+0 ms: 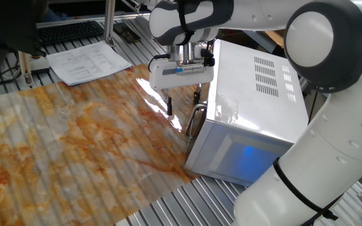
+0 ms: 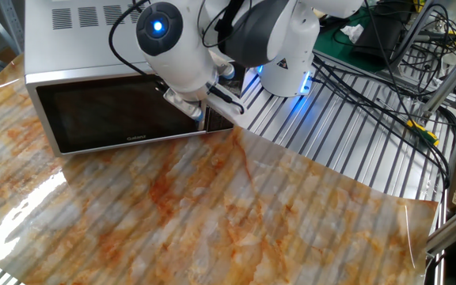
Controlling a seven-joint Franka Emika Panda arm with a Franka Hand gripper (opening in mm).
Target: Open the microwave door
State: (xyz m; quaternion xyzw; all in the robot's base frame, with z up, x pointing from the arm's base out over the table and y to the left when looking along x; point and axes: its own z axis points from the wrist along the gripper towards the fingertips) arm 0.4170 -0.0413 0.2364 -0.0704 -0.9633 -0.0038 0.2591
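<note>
- The gripper (image 1: 182, 107) hangs at the handle (image 1: 195, 117), jaws set wide, one dark finger on each side of the curved silver bar (contact unclear).
- Behind the jaws, the microwave door (image 2: 125, 115), flat with a dark glossy window, looks shut; pulling remains.
- Below lies a marbled orange mat (image 1: 74, 150), ridged.

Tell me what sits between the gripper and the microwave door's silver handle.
Nothing: in one fixed view, the gripper hangs just beside the curved silver handle of the white microwave door, with only bare marbled tabletop below.
</note>
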